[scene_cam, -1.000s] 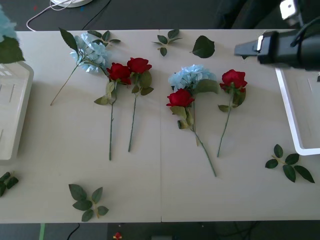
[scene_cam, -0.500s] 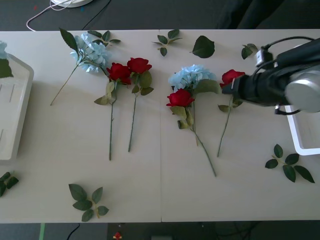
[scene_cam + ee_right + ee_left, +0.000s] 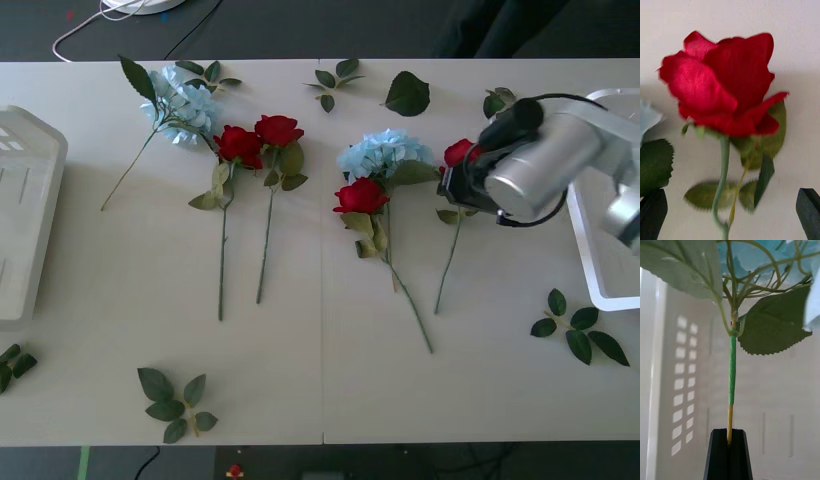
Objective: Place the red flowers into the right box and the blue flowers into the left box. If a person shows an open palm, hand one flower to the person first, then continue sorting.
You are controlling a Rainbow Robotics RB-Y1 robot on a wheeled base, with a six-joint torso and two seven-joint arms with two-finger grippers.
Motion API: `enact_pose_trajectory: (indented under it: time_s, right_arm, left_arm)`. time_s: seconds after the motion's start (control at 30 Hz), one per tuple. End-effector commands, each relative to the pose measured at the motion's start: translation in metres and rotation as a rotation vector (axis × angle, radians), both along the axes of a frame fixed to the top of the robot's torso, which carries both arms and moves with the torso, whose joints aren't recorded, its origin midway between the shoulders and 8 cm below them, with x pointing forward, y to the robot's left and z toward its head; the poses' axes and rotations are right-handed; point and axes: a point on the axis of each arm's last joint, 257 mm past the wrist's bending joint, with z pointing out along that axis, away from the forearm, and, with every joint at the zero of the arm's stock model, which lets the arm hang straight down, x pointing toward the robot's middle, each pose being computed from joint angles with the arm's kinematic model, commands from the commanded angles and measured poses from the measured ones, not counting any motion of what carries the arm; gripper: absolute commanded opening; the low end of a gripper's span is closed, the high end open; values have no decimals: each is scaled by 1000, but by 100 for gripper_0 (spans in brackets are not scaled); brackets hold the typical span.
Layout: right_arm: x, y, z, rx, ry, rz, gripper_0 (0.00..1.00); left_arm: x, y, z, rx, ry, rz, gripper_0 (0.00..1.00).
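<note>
Right hand (image 3: 730,213), fingers spread, hovers just above the rightmost red rose (image 3: 724,84).

Front view: even, soft overhead light on the pale table (image 3: 300,380); shadows under the flowers faint and short. The floor across the top of the frame is dim. The silver right arm (image 3: 535,170) carries a mild sheen, no hard glare. Right wrist view: red rose (image 3: 724,80) soft and blurred, leaves below it smeared, soft shadow on the surface at right. Left wrist view: washed-out white tray floor (image 3: 681,382), blue flower stem (image 3: 732,371) fairly sharp, petals at top blurred.
</note>
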Motion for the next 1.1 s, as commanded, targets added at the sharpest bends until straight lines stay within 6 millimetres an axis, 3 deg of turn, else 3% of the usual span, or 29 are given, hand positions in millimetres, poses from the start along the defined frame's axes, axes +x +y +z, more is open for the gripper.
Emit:
enact_pose_trajectory:
  time_s: [0.03,0.33,0.37,0.4,0.43,0.47,0.5,0.8,0.93,1.1]
  right_arm:
    - [29,16,14,11,-69,-14,100]
    - [41,9,-3,-18,-86,-2,100]
    - [41,9,-5,-17,-88,1,59]
    - [42,10,-4,-16,-91,2,20]
    - [41,9,-5,-17,-88,1,0]
    - [41,9,-4,-16,-89,1,0]
    - [41,9,-4,-16,-89,1,0]
    - [42,10,-4,-18,-90,6,0]
    - [44,8,-1,-41,-104,21,0]
    - [47,-1,9,-67,-124,35,0]
  left_arm:
    - [-16,42,6,143,43,-9,0]
    - [-13,57,-4,193,34,20,0]
    - [-11,56,-5,205,33,16,2]
    - [-10,56,-5,212,31,14,18]
    - [-8,56,-4,220,25,10,37]
    - [-6,56,-4,229,21,5,57]
    - [-3,56,-2,240,12,1,70]
    - [10,48,8,260,-33,-21,75]
    - [19,41,21,256,-56,-32,75]
    - [28,11,64,161,-75,-61,76]
